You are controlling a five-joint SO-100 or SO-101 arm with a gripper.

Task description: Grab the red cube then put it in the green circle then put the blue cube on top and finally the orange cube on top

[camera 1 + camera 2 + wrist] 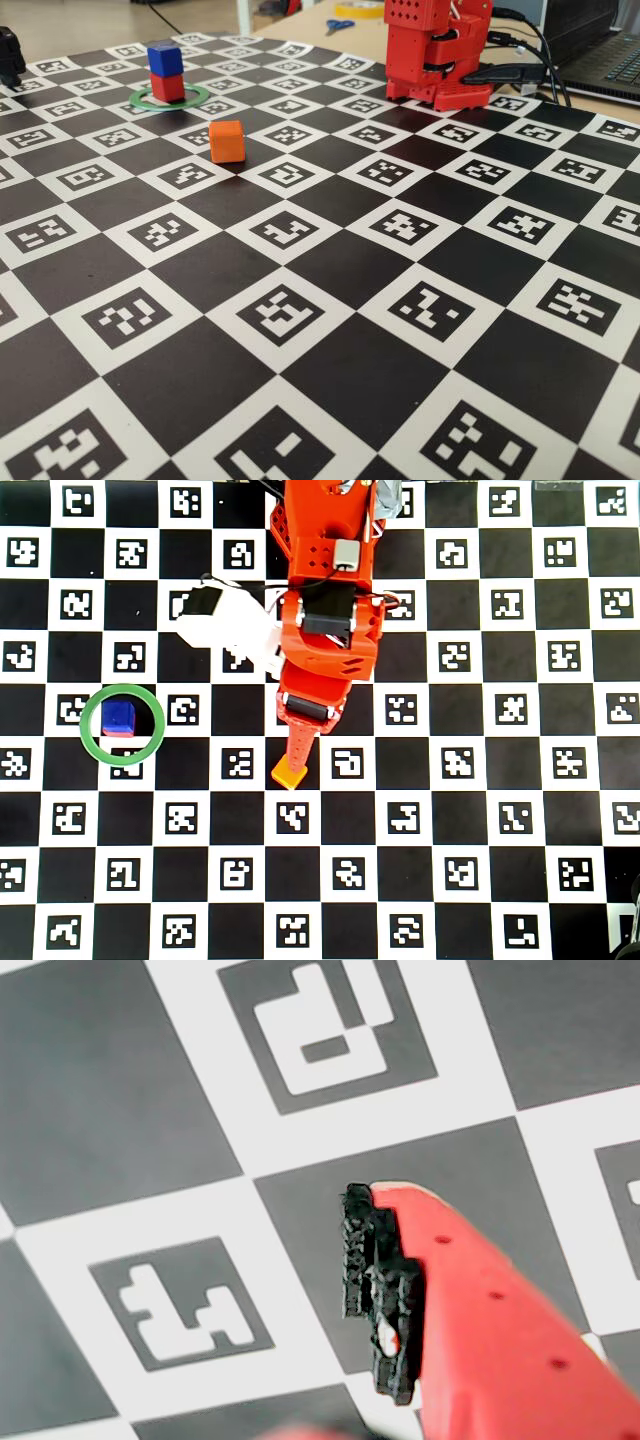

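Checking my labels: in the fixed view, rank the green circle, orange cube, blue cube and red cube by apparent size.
1. green circle
2. orange cube, though it sits nearer the camera
3. blue cube and red cube: look alike

Readable text, labels, brands, numbers: none found in any view.

Signs present: black-and-white square fiducial marker patterns, one printed in each white square of the flat black-and-white chequered board (330, 370) covering the table. Each pattern is a blocky code of white shapes on a black field, differing from square to square; none forms a legible letter or numeral. Two such markers show at close range in the wrist view, also without readable characters.

Small plastic cubes and the red printed arm (325, 630): plain faces, no lettering or logo discernible.
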